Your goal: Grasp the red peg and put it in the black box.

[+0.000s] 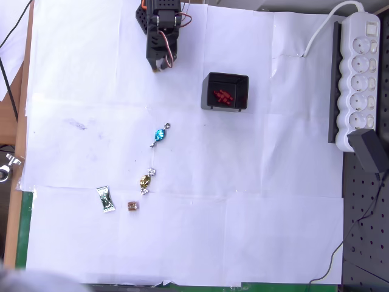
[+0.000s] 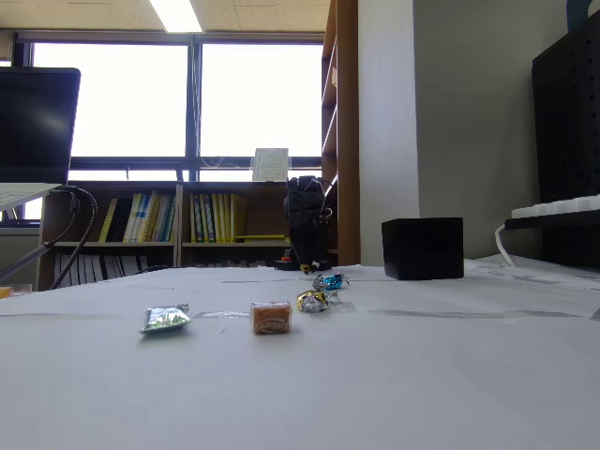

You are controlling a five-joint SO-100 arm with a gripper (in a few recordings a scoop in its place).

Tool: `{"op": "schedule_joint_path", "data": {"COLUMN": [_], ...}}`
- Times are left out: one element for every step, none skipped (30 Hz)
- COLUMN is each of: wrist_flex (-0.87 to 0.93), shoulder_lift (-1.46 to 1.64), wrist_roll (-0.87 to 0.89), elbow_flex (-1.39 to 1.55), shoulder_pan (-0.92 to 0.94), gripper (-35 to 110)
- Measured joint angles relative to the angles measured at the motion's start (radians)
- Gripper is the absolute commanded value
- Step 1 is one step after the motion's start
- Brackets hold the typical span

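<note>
The worktop, covered in white paper sheets, carries everything. At its right edge in the overhead view lies a white power strip. The black arm sits folded at the top edge, its pincer pointing down at the paper; whether its fingers are parted or closed cannot be told, and nothing shows in its hold. To the right of the arm stands the black box, and inside it lies a small heap of red pegs. In the fixed view the box stands right of the arm. Below the box, well apart, lie a blue candy, a gold candy, a green-silver packet and a small brown square candy.
</note>
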Motion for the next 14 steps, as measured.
{"op": "schedule_joint_path", "data": {"wrist_flex": [0.000,0.000,0.000,0.000,0.000,0.000,0.000,0.000,0.000,0.000,0.000,0.000,0.000,0.000], "shoulder_lift": [0.000,0.000,0.000,0.000,0.000,0.000,0.000,0.000,0.000,0.000,0.000,0.000,0.000,0.000], "wrist_roll": [0.005,0.005,0.006,0.006,0.012,0.018,0.021,0.025,0.025,0.025,0.025,0.025,0.025,0.025], "elbow_flex": [0.000,0.000,0.000,0.000,0.000,0.000,0.000,0.000,0.000,0.000,0.000,0.000,0.000,0.000], "shoulder_pan": [-0.003,-0.006,-0.006,-0.006,-0.006,-0.006,-0.006,-0.006,-0.006,-0.006,-0.006,-0.006,-0.006,-0.006], "gripper": [0,0,0,0,0,0,0,0,0,0,0,0,0,0]}}
